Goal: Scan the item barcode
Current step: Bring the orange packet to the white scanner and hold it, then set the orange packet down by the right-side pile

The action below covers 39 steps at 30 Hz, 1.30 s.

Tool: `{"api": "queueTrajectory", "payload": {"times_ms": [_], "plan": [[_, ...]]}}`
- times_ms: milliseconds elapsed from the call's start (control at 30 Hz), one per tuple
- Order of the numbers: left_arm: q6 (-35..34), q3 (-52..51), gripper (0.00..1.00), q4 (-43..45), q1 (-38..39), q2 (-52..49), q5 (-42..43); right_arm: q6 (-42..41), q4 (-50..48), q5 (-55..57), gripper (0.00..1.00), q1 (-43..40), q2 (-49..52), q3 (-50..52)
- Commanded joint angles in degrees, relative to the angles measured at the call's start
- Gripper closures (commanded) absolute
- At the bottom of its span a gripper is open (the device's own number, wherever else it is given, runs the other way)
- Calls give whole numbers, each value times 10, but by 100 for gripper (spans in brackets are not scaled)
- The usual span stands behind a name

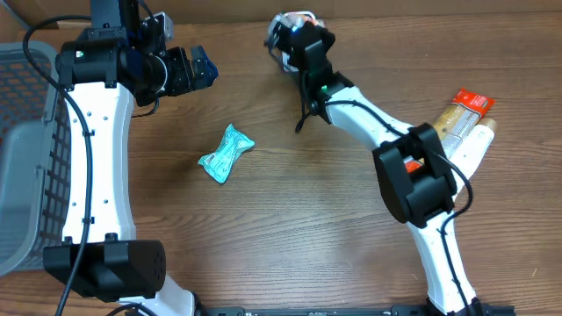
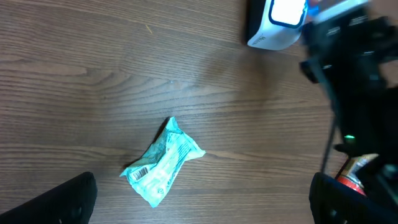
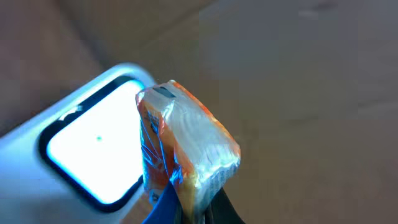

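Orange packet [image 3: 186, 149] is clamped in the right gripper [image 3: 189, 208], close against the scanner's [image 3: 93, 155] lit window, presumably so its barcode faces the reader. Left gripper [image 1: 198, 68] hangs wide apart above the bench [image 1: 290, 219], holding nothing.

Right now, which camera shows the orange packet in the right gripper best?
Right wrist: the orange packet is close-up, pinched in the right gripper beside the scanner's lit window. Overhead, the gripper hides it; the left wrist view doesn't show it clearly.
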State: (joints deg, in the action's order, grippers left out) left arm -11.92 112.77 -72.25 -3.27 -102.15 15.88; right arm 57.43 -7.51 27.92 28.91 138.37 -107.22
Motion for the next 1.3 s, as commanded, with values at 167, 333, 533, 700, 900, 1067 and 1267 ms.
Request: {"api": "queueTrajectory", "payload": {"times_ms": [167, 333, 533, 700, 900, 1067, 1267], "plan": [[-5, 10, 0, 1, -1, 0, 4, 73, -14, -12, 96, 0, -5, -4], [-5, 10, 0, 1, -1, 0, 4, 74, -12, -23, 96, 0, -5, -4], [-5, 10, 0, 1, -1, 0, 4, 73, -12, -23, 96, 0, -5, -4], [-5, 10, 0, 1, -1, 0, 4, 66, -15, -20, 94, 0, -11, -4], [-5, 10, 0, 1, -1, 0, 4, -85, 5, -10, 96, 6, -88, -4], [-5, 10, 0, 1, -1, 0, 4, -374, 234, -61, 96, -2, -238, -4], [-5, 10, 0, 1, -1, 0, 4, -610, 573, -69, 89, -33, -316, -4]]}}
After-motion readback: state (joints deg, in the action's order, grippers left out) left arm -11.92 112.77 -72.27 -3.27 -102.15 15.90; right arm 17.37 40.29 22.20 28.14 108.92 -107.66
